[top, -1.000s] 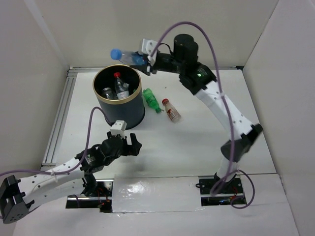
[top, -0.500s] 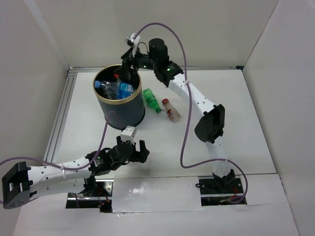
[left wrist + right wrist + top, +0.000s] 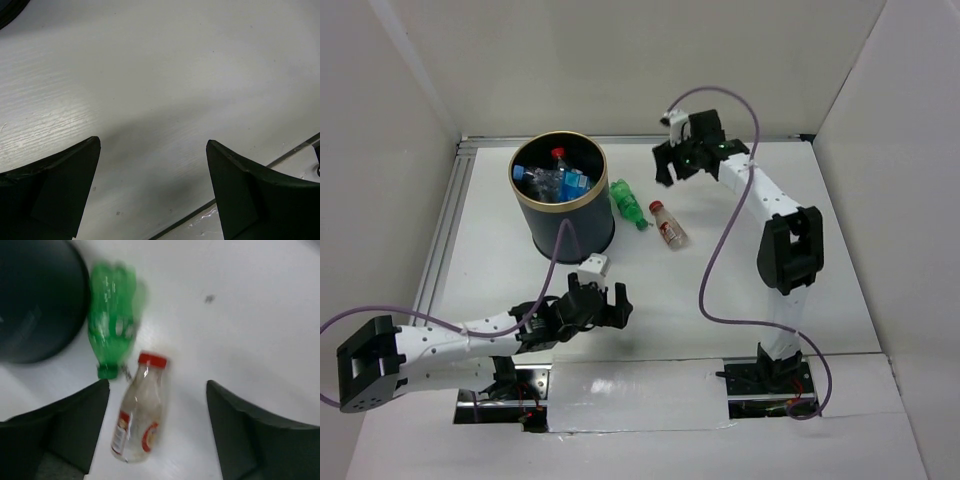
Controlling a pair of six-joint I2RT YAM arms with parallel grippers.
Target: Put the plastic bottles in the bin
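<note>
- Top external view: the bin (image 3: 570, 225) stands upright at the table's (image 3: 720, 290) 10 o'clock area and holds several bottles (image 3: 555, 180) below its rim.
- Two bottles lie on their sides outside it. The green bottle (image 3: 628, 203) is just beside the bin wall at its 3 o'clock. The clear red-capped bottle (image 3: 668, 223) is near the green one, toward 4 o'clock.
- The right gripper (image 3: 672, 165) hangs at 12 o'clock of the clear bottle, fingers spread and empty. This probably lines it up for the next pick.
- The left gripper (image 3: 605, 300) waits at the bin's 6 o'clock, jaws parted, out of the right arm's path.
- Open tabletop lies toward 3 and 5 o'clock. A rail borders the edge at 9 o'clock.
- Left wrist view: both fingers (image 3: 50, 195) stand wide apart over bare table, nothing between them. The near table edge (image 3: 280, 155) runs at 5 o'clock.
- Right wrist view (blurred): the clear bottle (image 3: 138, 415) sits between the spread fingers (image 3: 65, 430), cap toward 12 o'clock, untouched.
- The green bottle (image 3: 114, 325) lies at 11 o'clock, close to the bin (image 3: 35, 300). That side leaves little finger room, and the 3 o'clock side is free.
</note>
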